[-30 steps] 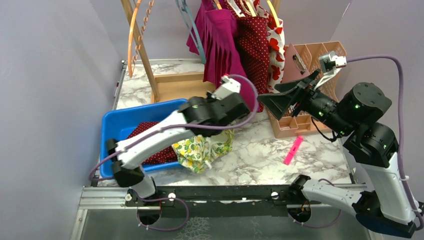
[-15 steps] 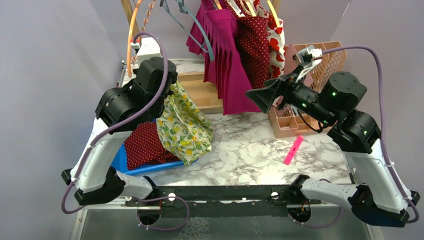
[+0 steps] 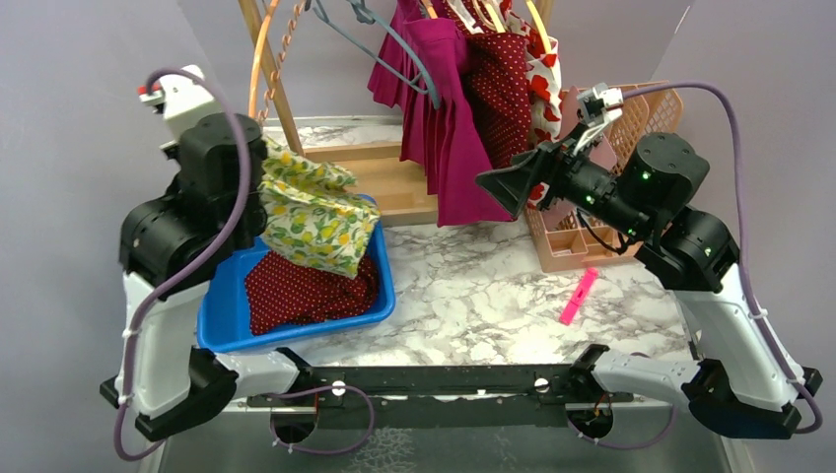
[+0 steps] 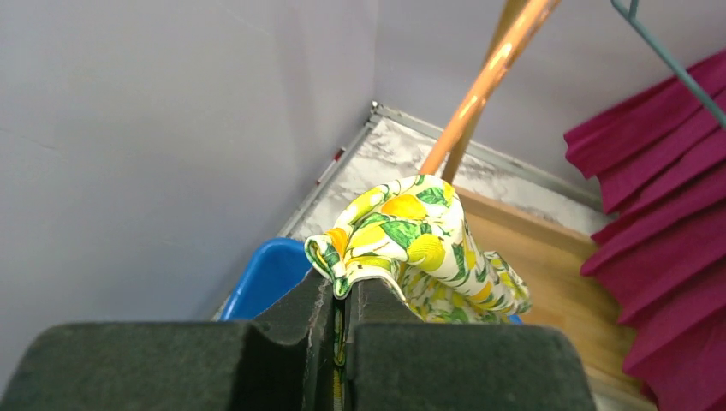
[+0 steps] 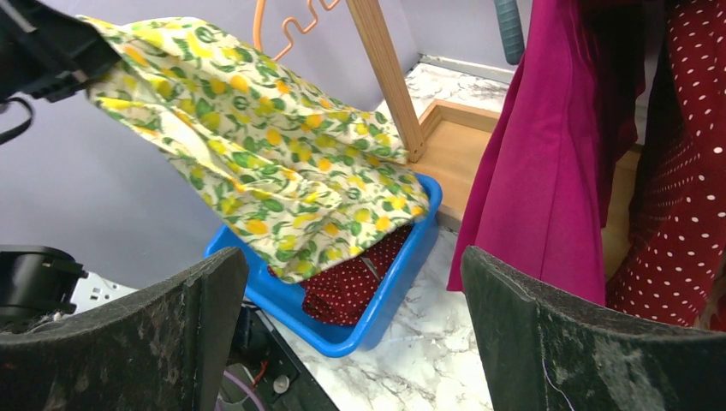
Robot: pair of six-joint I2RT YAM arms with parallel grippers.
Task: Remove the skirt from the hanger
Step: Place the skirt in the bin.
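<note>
- Left tool (image 4: 341, 295): pressed together on a fold of the skirt (image 3: 311, 222). A second ago I had this arm low over the counter (image 3: 493, 296); it has since risen and swung to the far left, carrying the cloth with it.
- Skirt (lemon print): free of any hanger and hanging from the left tool above the bin (image 3: 222, 315). Its lower edge hangs in the air over the bin. Earlier it sagged over the front of the bin toward the counter.
- Bin: blue, with a red dotted cloth (image 3: 296, 291) already lying inside, partly under the skirt.
- Hanger (image 3: 394, 44): grey and bare, tilted on the rack (image 3: 281, 99). It hung nearer upright a second ago.
- Other garments (image 3: 449, 128): magenta and dotted ones on the rail, apart from the skirt.
- Right tool (image 3: 503, 187): spread wide and holding nothing, just beside the magenta cloth. It has drifted slightly left over the last second.
- Reading: I judge the removal itself done. What remains is to let go so the skirt drops into the bin. The hem could slip outside.
</note>
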